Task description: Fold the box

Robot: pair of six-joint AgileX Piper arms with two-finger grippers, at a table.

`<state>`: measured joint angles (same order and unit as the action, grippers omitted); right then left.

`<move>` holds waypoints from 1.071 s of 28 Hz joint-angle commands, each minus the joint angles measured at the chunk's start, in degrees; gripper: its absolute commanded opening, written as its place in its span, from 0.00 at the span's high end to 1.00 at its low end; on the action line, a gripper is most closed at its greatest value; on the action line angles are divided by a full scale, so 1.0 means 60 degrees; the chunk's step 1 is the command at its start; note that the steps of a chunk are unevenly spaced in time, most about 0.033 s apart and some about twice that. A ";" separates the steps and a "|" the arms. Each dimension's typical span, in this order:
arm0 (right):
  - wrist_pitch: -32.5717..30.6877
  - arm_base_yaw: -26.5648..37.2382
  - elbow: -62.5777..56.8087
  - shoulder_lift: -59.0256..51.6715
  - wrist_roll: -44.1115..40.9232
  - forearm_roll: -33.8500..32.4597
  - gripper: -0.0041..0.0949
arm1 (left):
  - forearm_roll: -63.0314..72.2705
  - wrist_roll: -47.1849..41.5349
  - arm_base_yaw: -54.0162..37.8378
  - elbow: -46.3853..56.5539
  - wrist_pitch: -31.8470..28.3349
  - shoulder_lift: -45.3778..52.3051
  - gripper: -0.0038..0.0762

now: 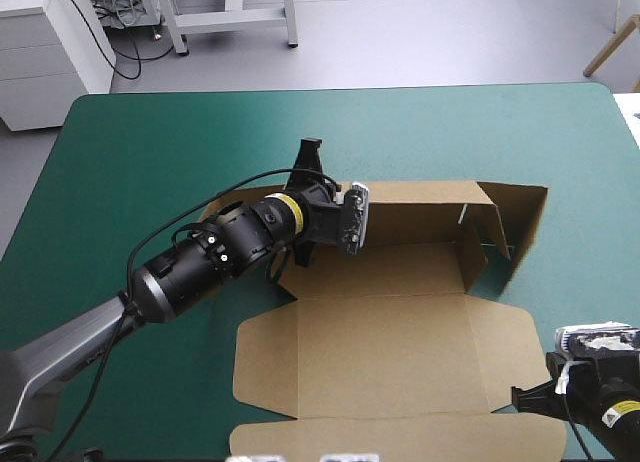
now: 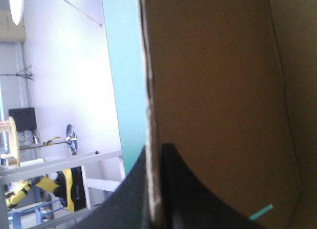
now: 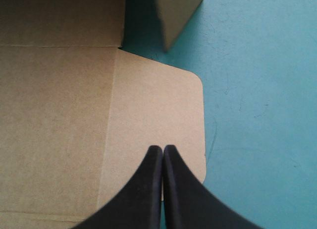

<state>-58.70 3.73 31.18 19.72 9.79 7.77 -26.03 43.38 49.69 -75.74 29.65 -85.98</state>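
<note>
Left gripper [image 2: 154,150] clamped on raised wall of brown cardboard box [image 1: 400,352] | right gripper [image 3: 162,149] closed, empty (over flap) | hold wall upright along crease

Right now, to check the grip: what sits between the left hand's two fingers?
The box's raised wall edge, pinched between the left hand's black fingers, as the left wrist view shows.

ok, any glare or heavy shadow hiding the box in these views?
High view: even light, box plainly lit, soft shade inside its raised far wall. Left wrist view: strong glare from the room, board at the left tool in shade. Right wrist view: even, one dark shadow beside the raised wall ahead of the right tool.
</note>
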 commanded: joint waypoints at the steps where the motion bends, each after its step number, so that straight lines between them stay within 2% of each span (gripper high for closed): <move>1: 0.0550 -0.0026 0.0227 0.0090 0.0069 0.0064 0.98 | -0.0665 0.0039 0.0427 -0.0332 -0.0784 0.0266 0.96; 5: 0.0550 -0.0026 0.0227 0.0090 0.0069 0.0064 0.98 | -0.1154 -0.0799 0.0491 -0.0332 -0.0722 -0.0055 0.96; 12: 0.0550 -0.0026 0.0227 0.0090 0.0094 0.0064 0.98 | -0.4931 -0.5240 0.0531 -0.0332 0.0030 -0.0774 0.96; 24: 0.0550 -0.0026 0.0227 0.0090 0.0101 0.0064 0.98 | -0.6886 -0.6190 0.0978 -0.0332 0.0284 -0.1190 0.96; 27: 0.0550 -0.0026 0.0227 0.0090 0.0101 0.0064 0.98 | -0.7869 -0.7165 0.1127 -0.0332 0.0557 -0.1351 0.96; 28: 0.0550 -0.0026 0.0227 0.0090 0.0101 0.0064 0.98 | -0.8787 -0.8133 0.1229 -0.0332 0.0734 -0.1442 0.96; 30: 0.0550 -0.0026 0.0227 0.0090 0.0101 0.0064 0.98 | -0.9455 -0.9027 0.1322 -0.0332 0.0810 -0.1533 0.96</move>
<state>-58.70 3.73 31.13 19.72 10.01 7.77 -76.62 -5.38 56.65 -76.19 34.37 -97.18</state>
